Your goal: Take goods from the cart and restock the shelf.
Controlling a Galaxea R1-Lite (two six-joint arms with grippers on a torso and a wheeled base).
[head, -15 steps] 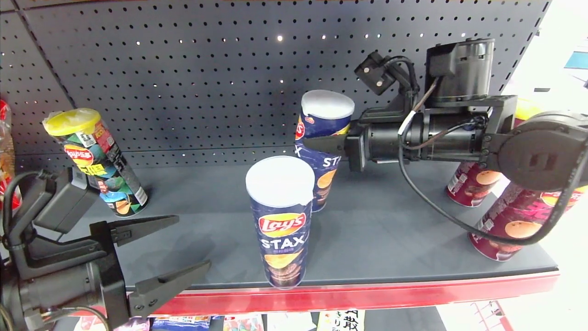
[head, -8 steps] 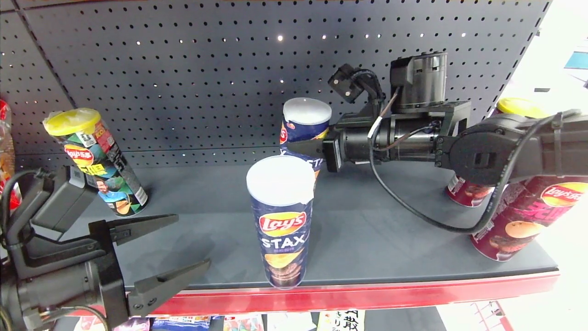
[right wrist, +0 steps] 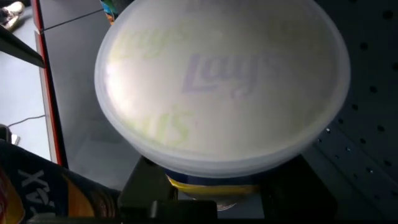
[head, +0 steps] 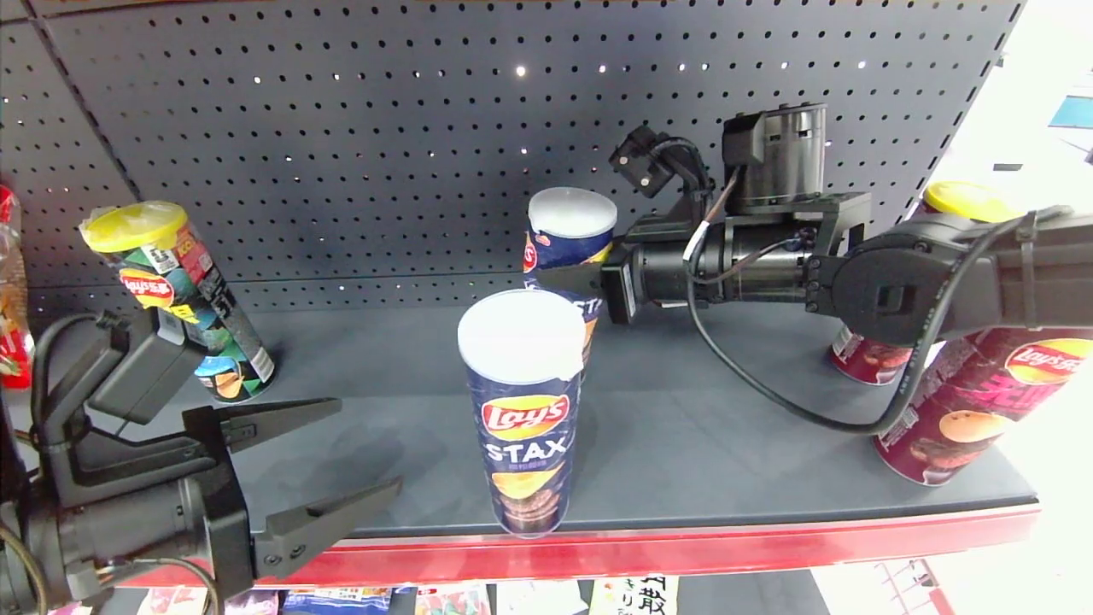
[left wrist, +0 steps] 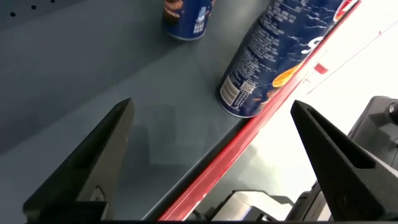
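Step in hand, as I judge it: seating the back can [head: 570, 229] in the row behind the front can [head: 523, 410]. The back can is deep on the shelf [head: 726, 427], close to the pegboard [head: 341, 128], about upright. From the head view its base is hidden by the front can. The left wrist view shows the base [left wrist: 184, 18] low on the deck, but I can't tell if it touches. To do it well, get the base flat on the shelf before letting go and hold the can vertical. Leave a gap to the front can so it isn't nudged toward the red lip [head: 683, 547], and don't scrape the pegboard. Open only enough to free the can, then back out along the arm's own line, minding the red cans [head: 956, 418] just under the forearm - a clipped can there probably rolls. The right gripper [head: 570, 272] comes in from the robot's right at mid-height, fingers closed on the back can's body below the lid [right wrist: 221, 81]. One finger [head: 559, 278] shows across the near side and the other is behind the can. The left gripper [head: 367, 448] hangs low off the shelf's front edge on the left, jaws spread wide, holding nothing and touching nothing - well apart from both blue cans.
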